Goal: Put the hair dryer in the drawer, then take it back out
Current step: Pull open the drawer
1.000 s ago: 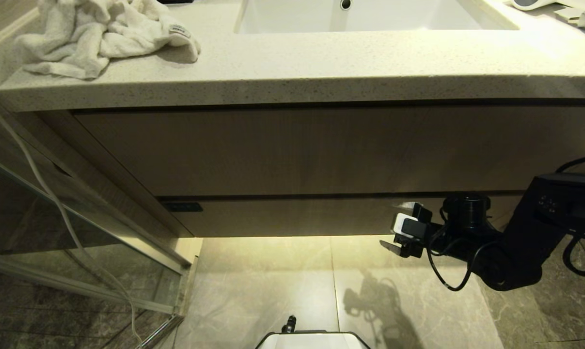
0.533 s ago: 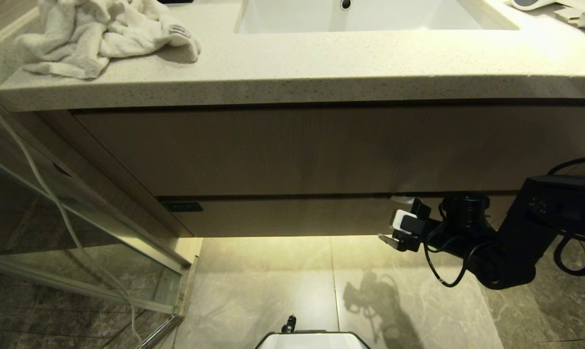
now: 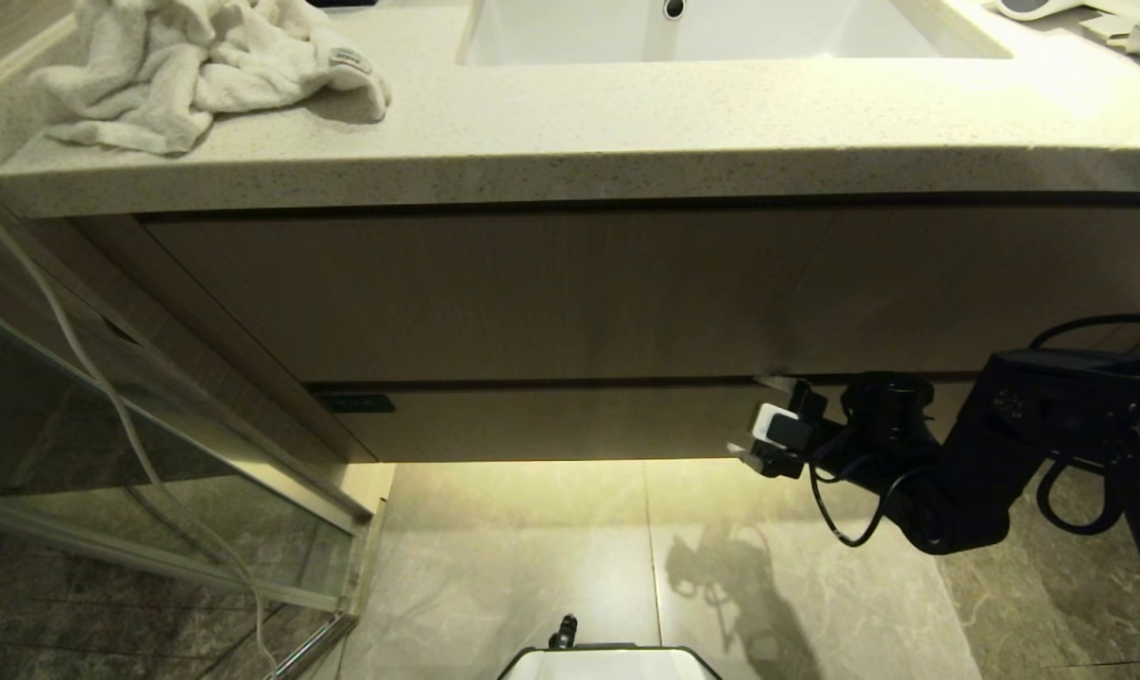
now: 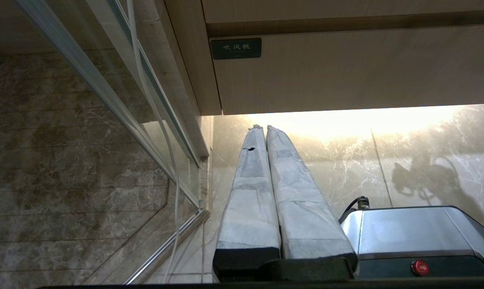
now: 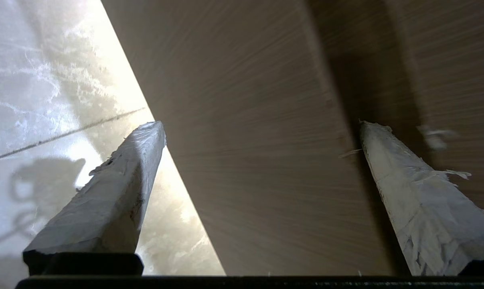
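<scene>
The drawer (image 3: pixel 570 425) is the shallow light-wood front under the vanity, shut, with a dark label (image 3: pixel 357 403) at its left corner. My right gripper (image 3: pixel 751 417) is at the drawer's right part, open wide. In the right wrist view one fingertip (image 5: pixel 149 132) lies below the drawer's (image 5: pixel 258 180) lower edge, over the floor, and the other by the dark gap above it. A white rounded piece on the counter's far right looks like the hair dryer (image 3: pixel 1037 8), mostly cut off. My left gripper (image 4: pixel 264 128) is shut, parked low, facing the drawer (image 4: pixel 366 68).
A white towel (image 3: pixel 192 66) lies on the stone countertop (image 3: pixel 626 123) left of the sink (image 3: pixel 721 33). A taller wood panel (image 3: pixel 579 293) sits above the drawer. A glass shower door (image 3: pixel 154 425) and a hanging white cord (image 3: pixel 88 368) stand at the left.
My right arm has moved left and slightly up, bringing the open gripper closer against the drawer front. Nothing else has moved.
</scene>
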